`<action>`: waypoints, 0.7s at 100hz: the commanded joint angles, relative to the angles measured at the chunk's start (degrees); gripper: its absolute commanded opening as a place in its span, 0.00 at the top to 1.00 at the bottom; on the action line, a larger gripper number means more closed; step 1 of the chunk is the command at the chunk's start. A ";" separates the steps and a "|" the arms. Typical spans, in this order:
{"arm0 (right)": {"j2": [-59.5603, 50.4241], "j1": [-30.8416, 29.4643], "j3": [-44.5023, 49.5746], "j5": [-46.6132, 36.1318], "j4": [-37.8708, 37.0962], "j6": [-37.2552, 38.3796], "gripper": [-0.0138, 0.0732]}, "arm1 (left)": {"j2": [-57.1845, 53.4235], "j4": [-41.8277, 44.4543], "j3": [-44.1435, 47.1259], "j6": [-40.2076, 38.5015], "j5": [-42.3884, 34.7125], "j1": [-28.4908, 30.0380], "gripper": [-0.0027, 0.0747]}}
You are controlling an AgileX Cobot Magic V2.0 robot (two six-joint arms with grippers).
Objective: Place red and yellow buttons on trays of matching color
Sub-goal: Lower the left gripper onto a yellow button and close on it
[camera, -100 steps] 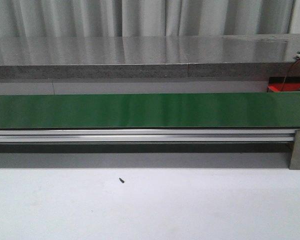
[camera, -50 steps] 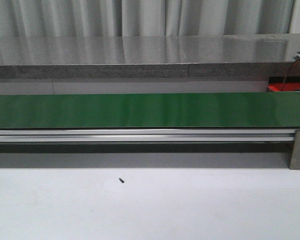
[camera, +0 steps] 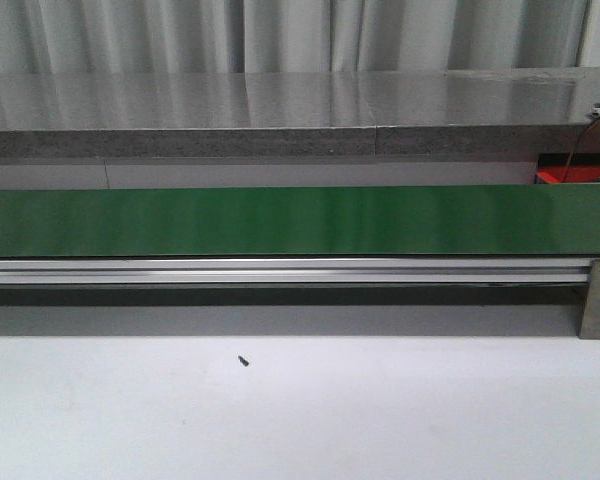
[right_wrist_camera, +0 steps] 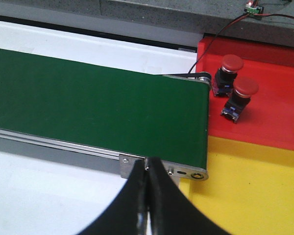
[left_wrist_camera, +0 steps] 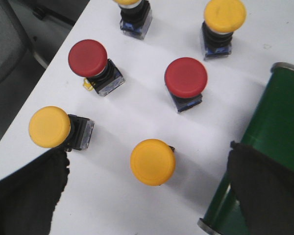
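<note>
Left gripper hangs over the white table, fingers spread wide around a yellow button, while the right gripper sits pinched together, empty, by the belt end. These buttons look like light, rigid plastic with smooth domed caps, so gripping the boxy base probably beats the slippery cap. 2 red buttons already sit on the red tray.

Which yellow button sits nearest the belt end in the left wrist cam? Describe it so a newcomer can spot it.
Start at the green conveyor belt and its roller end, then move onto the white table beside it. The nearest button there is the yellow button, standing with its cap facing the camera. The other yellow ones lie farther from the belt end, and its closest neighbour, the red button, differs in colour.
</note>
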 commanded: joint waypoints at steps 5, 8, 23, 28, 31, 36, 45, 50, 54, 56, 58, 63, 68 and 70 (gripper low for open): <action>-0.17 -0.02 -1.34 -3.54 1.08 -0.34 0.92 | 0.28 0.41 -2.06 -0.49 -3.08 0.81 0.14; -0.17 -0.02 -1.34 -3.54 1.08 -0.34 0.92 | 0.94 0.41 -2.06 -0.49 -3.40 0.81 0.14; -0.17 -0.02 -1.34 -3.54 1.08 -0.34 0.92 | 4.17 0.20 -2.06 -0.49 -4.50 0.70 0.14; -0.17 -0.02 -1.34 -3.54 1.08 -0.34 0.92 | 5.10 0.20 -2.21 -0.49 -4.63 0.70 0.14; -0.17 -0.02 -1.34 -3.54 1.08 -0.34 0.92 | 5.71 0.20 -2.21 -0.49 -4.80 0.70 0.14; -0.17 -0.02 -1.34 -3.54 1.08 -0.34 0.92 | 6.61 -0.08 -2.35 -0.49 -5.60 0.70 0.14; -0.17 -0.02 -1.34 -3.54 1.08 -0.34 0.92 | 8.14 -0.95 -2.38 -0.49 -6.53 0.70 0.14; -0.17 -0.02 -1.34 -3.54 1.08 -0.34 0.92 | 8.74 -1.09 -2.38 -0.49 -6.96 0.70 0.14; -0.17 -0.02 -1.34 -3.54 1.08 -0.34 0.92 | 9.49 -1.09 -2.49 -0.49 -7.09 0.70 0.14; -0.17 -0.02 -1.34 -3.54 1.08 -0.34 0.92 | 9.77 -1.09 -2.48 -0.49 -7.21 0.70 0.14; -0.17 -0.02 -1.34 -3.54 1.08 -0.34 0.92 | 10.03 -1.23 -2.48 -0.49 -7.34 0.70 0.14; -0.17 -0.02 -1.34 -3.54 1.08 -0.34 0.92 | 10.72 -1.35 -2.48 -0.49 -7.67 0.70 0.14; -0.17 -0.02 -1.34 -3.54 1.08 -0.34 0.92 | 11.39 -1.48 -2.48 -0.49 -8.12 0.70 0.14; -0.17 -0.02 -1.34 -3.59 1.08 -0.34 0.92 | 11.68 -1.48 -2.48 -0.49 -8.26 0.70 0.14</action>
